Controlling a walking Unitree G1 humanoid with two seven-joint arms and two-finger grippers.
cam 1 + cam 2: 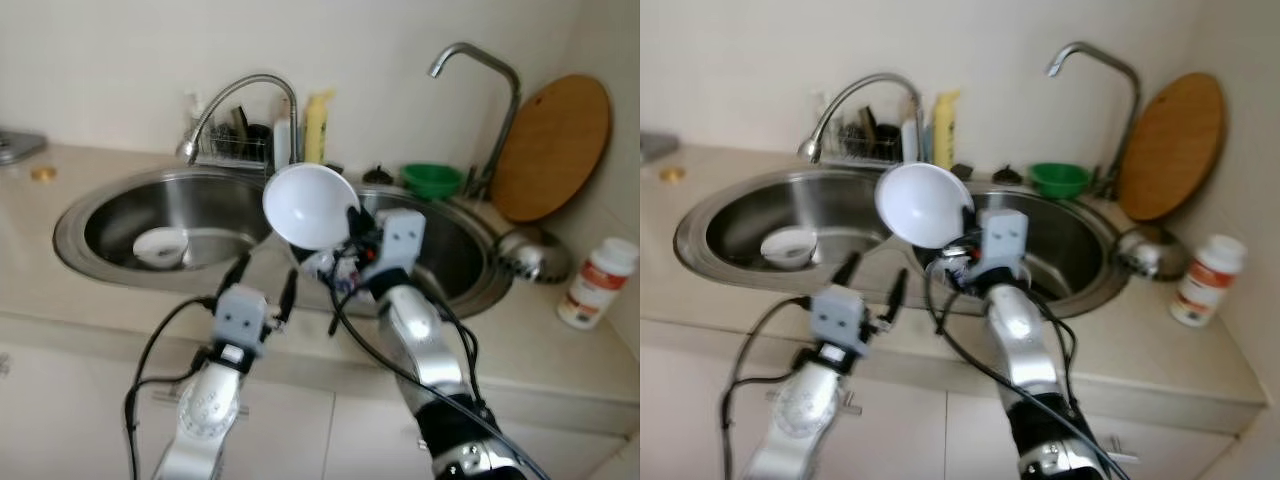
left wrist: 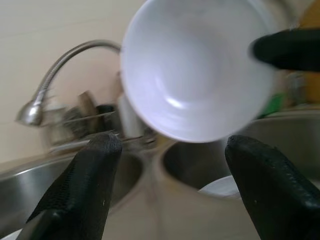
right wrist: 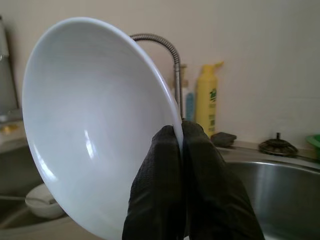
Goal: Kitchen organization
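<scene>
white bowl (image 1: 310,204) is held up in the air above the divider between the two basins of the double sink (image 1: 110,195), tilted on edge so that its hollow faces back toward the robot. it is gripped by the right gripper (image 3: 181,137), whose two black fingers (image 3: 155,190) are pressed together on the rim, one inside the bowl and one outside; a thin rim is probably pinched this way because the bowl is too wide to be spanned. the tilt is likely a result of the rim hold, and it would also let any water run off, though no drops can be made out.

the left gripper (image 2: 167,165) is raised just before the tabletop (image 1: 560,350) edge, below and near the bowl, with its fingers (image 2: 85,185) spread wide and nothing between them. it is pointed at the bowl's hollow, so a handover or a steadying hold may be intended; that is a judgement only.

a second small white dish (image 1: 160,245) is left lying in the left basin, so more sorting appears to remain. a dish rack (image 1: 235,148) and a yellow bottle (image 1: 317,125) are kept behind the sink by the wall, a green bowl (image 1: 432,180) is set at the back near the tall tap (image 1: 490,90), and a round wooden board (image 1: 552,148) is leaned against the wall to the right, presumably to dry. a white jar (image 1: 598,283) is stood on the tabletop at the far right.
</scene>
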